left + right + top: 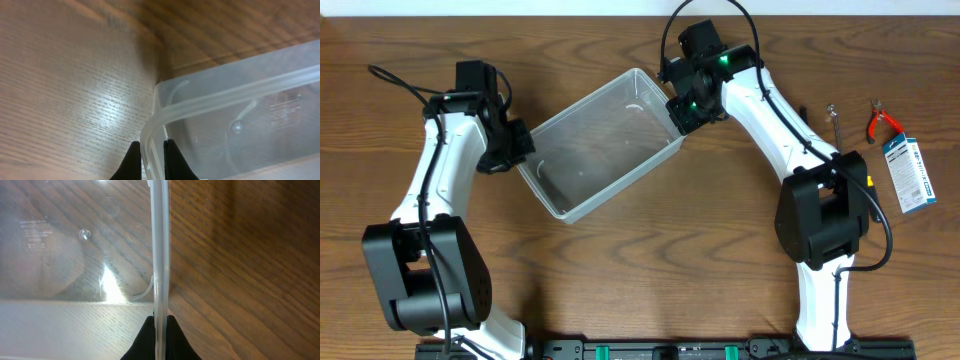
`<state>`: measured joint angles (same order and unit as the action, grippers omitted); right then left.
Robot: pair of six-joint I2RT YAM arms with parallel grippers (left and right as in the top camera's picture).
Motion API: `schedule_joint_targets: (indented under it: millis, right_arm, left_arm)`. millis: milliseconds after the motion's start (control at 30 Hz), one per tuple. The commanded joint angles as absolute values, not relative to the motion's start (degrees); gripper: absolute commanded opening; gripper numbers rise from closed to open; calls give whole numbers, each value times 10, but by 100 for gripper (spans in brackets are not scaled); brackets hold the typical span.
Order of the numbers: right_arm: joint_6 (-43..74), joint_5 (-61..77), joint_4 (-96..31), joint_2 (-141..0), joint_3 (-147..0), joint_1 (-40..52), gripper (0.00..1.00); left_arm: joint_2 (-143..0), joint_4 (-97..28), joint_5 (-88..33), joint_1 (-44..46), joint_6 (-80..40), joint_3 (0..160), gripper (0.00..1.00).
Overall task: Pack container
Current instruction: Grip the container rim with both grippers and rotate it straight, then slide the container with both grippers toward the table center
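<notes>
The clear plastic container (605,145) sits at an angle in the middle of the wooden table, with nothing in it. My left gripper (517,152) is shut on the rim at its left corner; in the left wrist view the two black fingers (150,152) straddle the container wall (235,95). My right gripper (682,112) is shut on the rim at its right end; in the right wrist view the fingers (160,330) pinch the thin rim (160,245).
At the far right of the table lie a small metal tool (834,121), red-handled pliers (882,122) and a blue-and-white packet (908,173). The arm bases stand at the near edge.
</notes>
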<state>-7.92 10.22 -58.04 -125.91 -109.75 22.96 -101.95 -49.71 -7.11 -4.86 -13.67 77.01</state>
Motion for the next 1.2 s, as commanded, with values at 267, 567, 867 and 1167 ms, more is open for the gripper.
schedule_joint_targets:
  millis: [267,567,867,1167]
  right_arm:
    - [-58,72,-609,-1258,-1094,233,1]
    - [-22,36,-628,-1258,-1094,224,1]
    - [17,32,-656,-1258,-1094,196,1]
    - [17,32,-694,-1258,-1094,175,1]
  left_arm:
    - [-1028,-449,-123,-49,-149,747,6]
    - [-1028,-409,-135,-22,-130,747,6]
    - [-1037,-371,-137,36,-126,747,6]
    - [-1096,-358,-173,60,-125,747,6]
